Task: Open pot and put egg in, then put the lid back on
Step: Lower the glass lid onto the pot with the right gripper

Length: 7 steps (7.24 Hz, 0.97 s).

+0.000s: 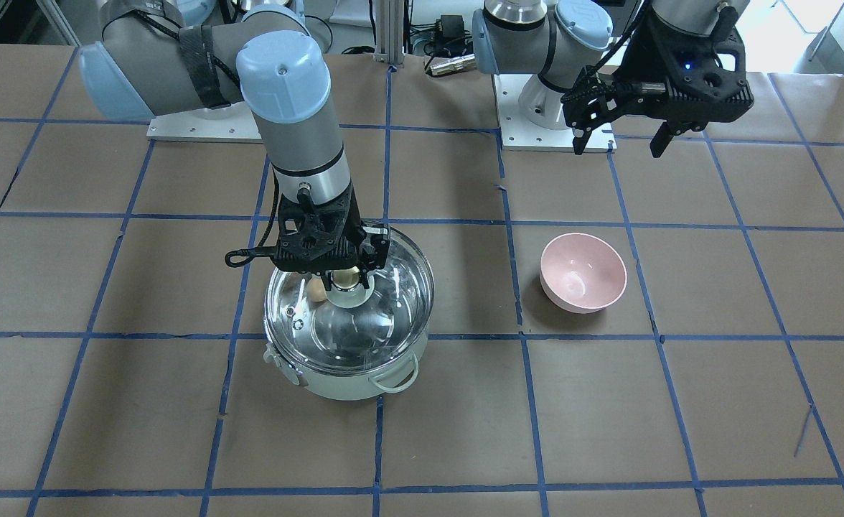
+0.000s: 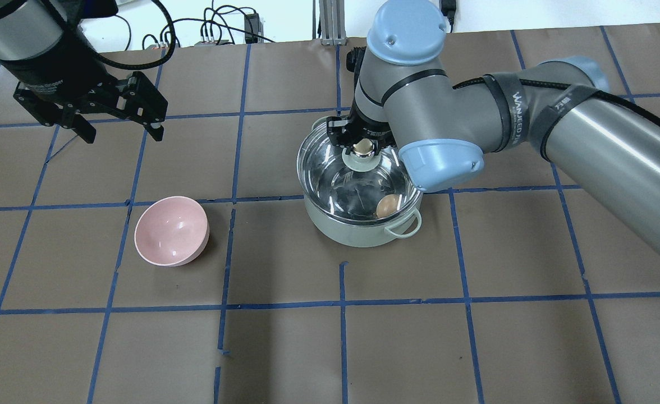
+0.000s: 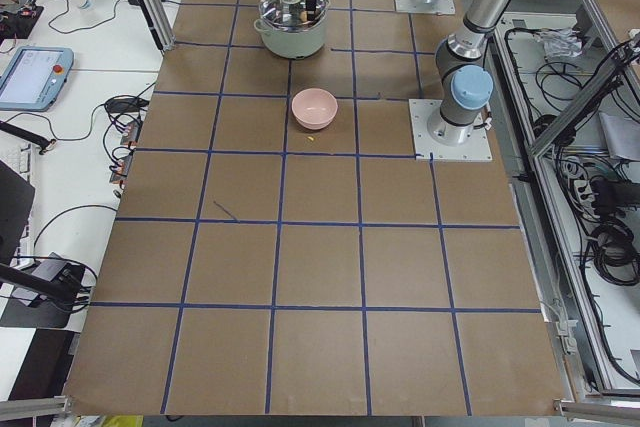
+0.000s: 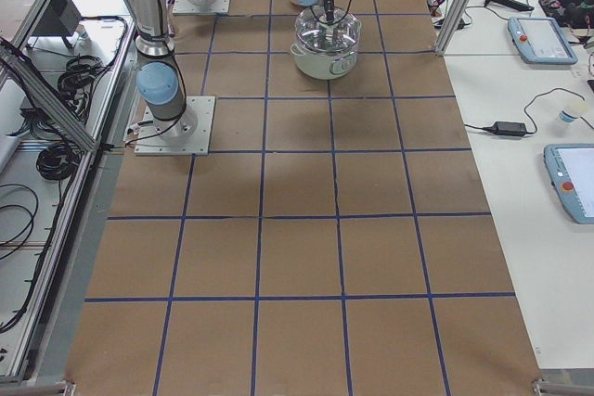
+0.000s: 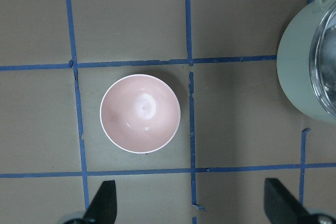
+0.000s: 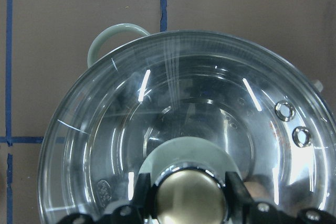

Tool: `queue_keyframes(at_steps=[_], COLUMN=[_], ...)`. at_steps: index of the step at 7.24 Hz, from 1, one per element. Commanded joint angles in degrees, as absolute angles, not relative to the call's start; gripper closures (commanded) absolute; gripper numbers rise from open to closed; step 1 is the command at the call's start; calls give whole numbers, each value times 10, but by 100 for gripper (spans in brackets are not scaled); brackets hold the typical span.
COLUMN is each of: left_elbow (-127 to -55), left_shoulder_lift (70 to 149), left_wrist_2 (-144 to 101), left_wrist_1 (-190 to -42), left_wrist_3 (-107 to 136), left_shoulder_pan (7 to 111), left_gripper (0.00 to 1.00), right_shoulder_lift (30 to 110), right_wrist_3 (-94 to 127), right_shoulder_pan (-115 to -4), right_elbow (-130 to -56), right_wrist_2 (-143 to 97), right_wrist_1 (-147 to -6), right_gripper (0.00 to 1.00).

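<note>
The pale mint-green pot (image 1: 350, 384) stands on the table, also in the overhead view (image 2: 358, 233). The clear glass lid (image 1: 368, 323) lies over its opening, its golden knob (image 2: 363, 147) uppermost. My right gripper (image 1: 343, 276) is shut on the knob, and the wrist view (image 6: 189, 198) shows the fingers tight on both sides. The tan-brown egg (image 2: 386, 206) lies inside the pot under the glass, also visible from the front (image 1: 317, 291). My left gripper (image 1: 619, 140) hangs open and empty above the table, well away from the pot.
A pink bowl (image 1: 583, 273) sits empty on the table beside the pot, below the left gripper's wrist view (image 5: 140, 114). Blue tape lines grid the brown table. The arm bases (image 1: 551, 122) stand at the table's robot side.
</note>
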State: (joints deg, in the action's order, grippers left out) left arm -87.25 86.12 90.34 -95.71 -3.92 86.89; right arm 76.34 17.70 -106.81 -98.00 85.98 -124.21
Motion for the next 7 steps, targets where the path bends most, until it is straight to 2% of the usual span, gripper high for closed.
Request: queue_keyframes(at_steps=[1,2,3,4,5,7], left_elbow=[-873,-872,-873,-872,-873,-873], left_shoulder_lift=[861,861,860,861,861,861], left_wrist_2=[903,903,903,903,903,903], left_wrist_1=[-957,-956,-955,-955,-955,-954], left_wrist_3=[-38,-38,-38,-40,-40,-40], left_shoulder_pan=[868,868,868,868,868,867], left_gripper=[0,0,0,0,0,0], right_shoulder_lift=[766,766,766,766,766,767], right_wrist_3=[162,162,162,163,163,165], right_shoulder_pan=[-1066,-1066,-1065,-1065,-1065,-1065], right_elbow=[-988,-988,-989,-989,-988,-987], right_wrist_2=[861,863,866,866,867,869], right_wrist_1=[-1255,-1255,-1255,-1255,-1257,-1257], right_gripper=[63,63,58,49,33,12])
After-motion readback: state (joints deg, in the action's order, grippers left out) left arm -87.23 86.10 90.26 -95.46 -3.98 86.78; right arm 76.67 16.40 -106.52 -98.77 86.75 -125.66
